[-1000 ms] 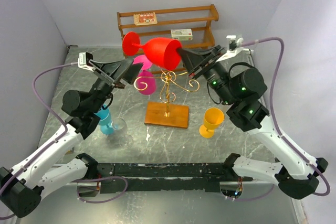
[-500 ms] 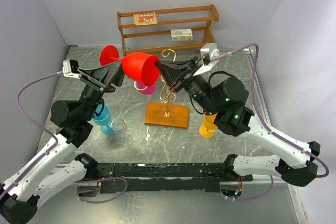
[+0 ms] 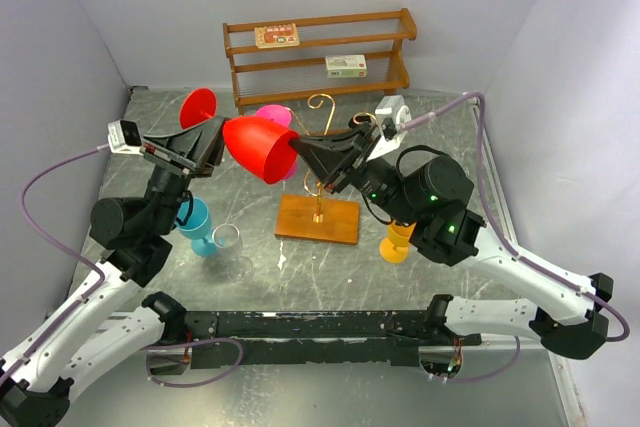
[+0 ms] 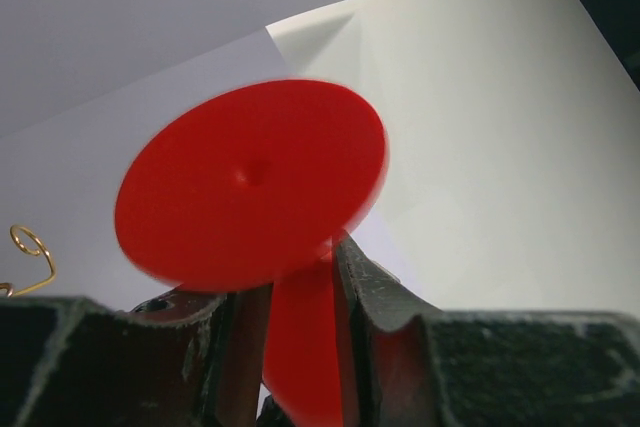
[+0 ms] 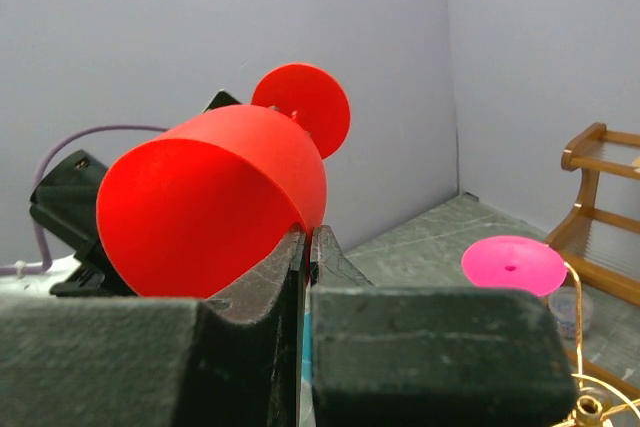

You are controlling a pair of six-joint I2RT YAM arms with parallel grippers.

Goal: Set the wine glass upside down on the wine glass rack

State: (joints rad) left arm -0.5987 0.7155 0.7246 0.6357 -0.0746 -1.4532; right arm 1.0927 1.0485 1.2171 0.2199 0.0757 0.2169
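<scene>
The red wine glass (image 3: 258, 147) hangs on its side in the air, left of the gold wire wine glass rack (image 3: 320, 162), with its foot (image 3: 198, 107) pointing back left. My right gripper (image 3: 300, 152) is shut on the bowl's rim (image 5: 210, 207), the thin wall pinched between its fingers (image 5: 308, 237). From the left, my left gripper (image 3: 213, 137) is closing around the stem (image 4: 300, 337) near the bowl. A pink glass (image 3: 272, 115) hangs upside down on the rack, its foot (image 5: 513, 265) facing up.
A brown wooden shelf (image 3: 320, 47) holding small boxes stands against the back wall. A teal glass (image 3: 195, 222) and a clear glass (image 3: 230, 242) stand at the left, a yellow glass (image 3: 400, 237) at the right. The rack's wooden base (image 3: 317, 219) sits mid-table.
My right arm has carried the red glass leftward and lower, away from the shelf. My left gripper followed at the stem and closed in on it from wide open.
</scene>
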